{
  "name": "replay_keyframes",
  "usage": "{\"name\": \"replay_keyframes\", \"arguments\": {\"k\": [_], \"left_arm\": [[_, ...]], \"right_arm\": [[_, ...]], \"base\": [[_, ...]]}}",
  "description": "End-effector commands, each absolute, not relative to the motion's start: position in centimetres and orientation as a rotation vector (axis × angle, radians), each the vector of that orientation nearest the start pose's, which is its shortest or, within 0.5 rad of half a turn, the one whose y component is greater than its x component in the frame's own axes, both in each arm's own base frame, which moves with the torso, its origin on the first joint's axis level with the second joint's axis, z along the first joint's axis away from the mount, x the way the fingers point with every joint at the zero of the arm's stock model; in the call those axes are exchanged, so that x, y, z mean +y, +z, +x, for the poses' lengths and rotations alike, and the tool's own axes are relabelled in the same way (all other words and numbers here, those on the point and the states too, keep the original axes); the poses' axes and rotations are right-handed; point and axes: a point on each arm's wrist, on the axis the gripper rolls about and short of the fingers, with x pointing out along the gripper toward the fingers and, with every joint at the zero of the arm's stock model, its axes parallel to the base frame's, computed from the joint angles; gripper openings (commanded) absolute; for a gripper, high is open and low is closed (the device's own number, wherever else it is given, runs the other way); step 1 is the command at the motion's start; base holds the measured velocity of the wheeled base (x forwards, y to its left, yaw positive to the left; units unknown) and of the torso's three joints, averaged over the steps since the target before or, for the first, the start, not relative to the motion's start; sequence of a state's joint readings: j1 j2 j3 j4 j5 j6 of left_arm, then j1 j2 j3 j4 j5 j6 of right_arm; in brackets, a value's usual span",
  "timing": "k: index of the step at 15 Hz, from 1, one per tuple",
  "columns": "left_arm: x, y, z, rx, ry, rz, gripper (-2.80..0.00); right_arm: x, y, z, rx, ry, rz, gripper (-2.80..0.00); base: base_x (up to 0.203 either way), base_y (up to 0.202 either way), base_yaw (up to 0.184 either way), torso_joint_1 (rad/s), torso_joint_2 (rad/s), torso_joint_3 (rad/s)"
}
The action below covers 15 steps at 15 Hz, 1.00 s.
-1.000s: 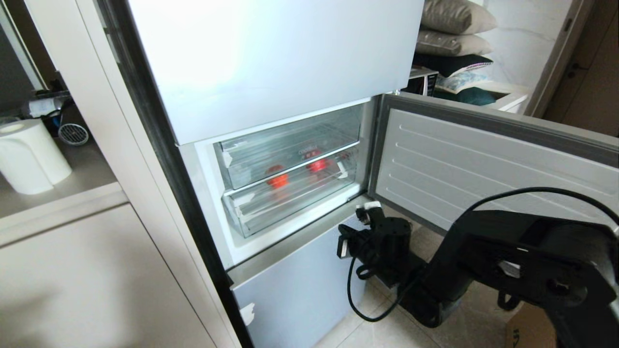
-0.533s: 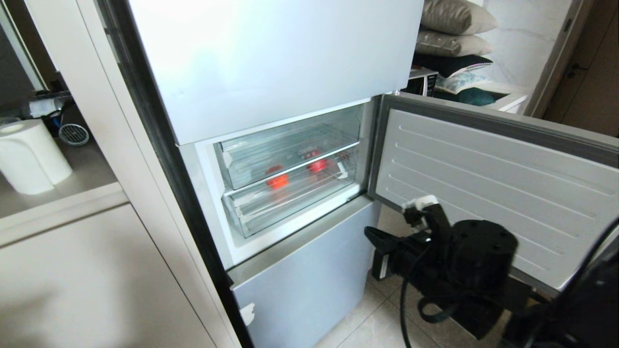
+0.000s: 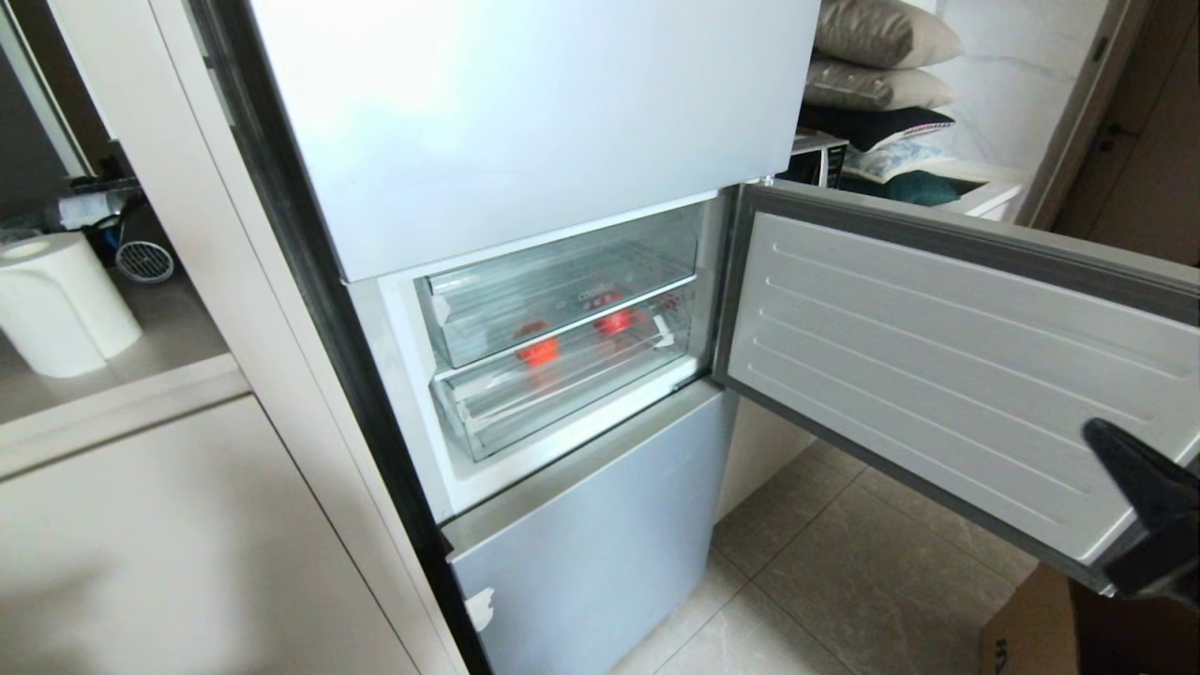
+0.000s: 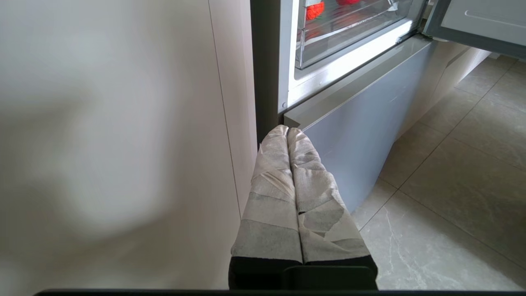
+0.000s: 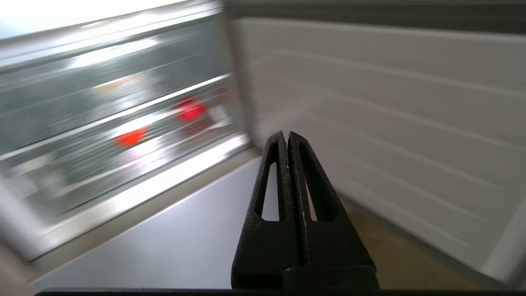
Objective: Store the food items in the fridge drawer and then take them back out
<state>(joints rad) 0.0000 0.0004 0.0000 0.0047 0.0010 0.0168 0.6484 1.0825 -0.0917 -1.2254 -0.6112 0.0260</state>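
Clear plastic forms the fridge drawer [image 3: 562, 384], which sits pushed in below a shallower upper drawer [image 3: 553, 291] inside the open middle compartment of the fridge [image 3: 525, 122]. Two red food items [image 3: 539, 350] show through its front; no whitish wrapped item can be made out. The compartment door [image 3: 937, 375] stands swung wide toward the robot's right.

Risk: the drawer front is transparent and glossy — its lip is hard to locate, so an approach could strike the upper drawer or slip off the lip. The open door crowds the right arm's path, and a careless swing could knock it.

The right gripper [image 5: 287, 137] is at the head view's lower right edge, near the door, fingers pressed together and holding nothing. The left gripper [image 4: 287, 130] hangs low by the fridge's bottom panel — taped fingers together, empty.
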Motion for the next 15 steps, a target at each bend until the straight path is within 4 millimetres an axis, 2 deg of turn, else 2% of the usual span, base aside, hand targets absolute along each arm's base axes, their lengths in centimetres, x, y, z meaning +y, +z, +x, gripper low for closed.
{"name": "replay_keyframes", "arguments": {"k": [1, 2, 4, 7, 9, 11, 15], "left_arm": [[0.0, 7.5, -2.3, 0.005, 0.001, 0.017, -2.80], [0.0, 7.5, -2.3, 0.005, 0.001, 0.017, -2.80], [0.0, 7.5, -2.3, 0.005, 0.001, 0.017, -2.80], [0.0, 7.5, -2.3, 0.005, 0.000, 0.017, -2.80], [0.0, 7.5, -2.3, 0.005, 0.001, 0.017, -2.80], [0.0, 7.5, -2.3, 0.005, 0.001, 0.017, -2.80], [0.0, 7.5, -2.3, 0.005, 0.001, 0.017, -2.80]], "right_arm": [[1.0, 18.2, 5.5, -0.307, -0.216, 0.200, -2.80], [-0.2, 17.5, 4.1, -0.308, -0.360, 0.170, -2.80], [-1.3, 16.2, 1.8, -0.289, -0.617, 0.108, -2.80], [-1.4, 15.4, 0.9, -0.234, -0.813, 0.036, -2.80], [-1.9, 15.4, 1.9, -0.153, -0.824, 0.059, -2.80], [-3.2, 15.8, 3.8, -0.056, -0.758, 0.155, -2.80], [-7.1, 16.0, 8.4, 0.128, -0.732, 0.351, -2.80]], "base": [[0.000, 0.000, 0.000, 0.000, 0.00, 0.000], [0.000, 0.000, 0.000, 0.000, 0.00, 0.000], [0.000, 0.000, 0.000, 0.000, 0.00, 0.000], [0.000, 0.000, 0.000, 0.000, 0.00, 0.000], [0.000, 0.000, 0.000, 0.000, 0.00, 0.000], [0.000, 0.000, 0.000, 0.000, 0.00, 0.000], [0.000, 0.000, 0.000, 0.000, 0.00, 0.000]]}}
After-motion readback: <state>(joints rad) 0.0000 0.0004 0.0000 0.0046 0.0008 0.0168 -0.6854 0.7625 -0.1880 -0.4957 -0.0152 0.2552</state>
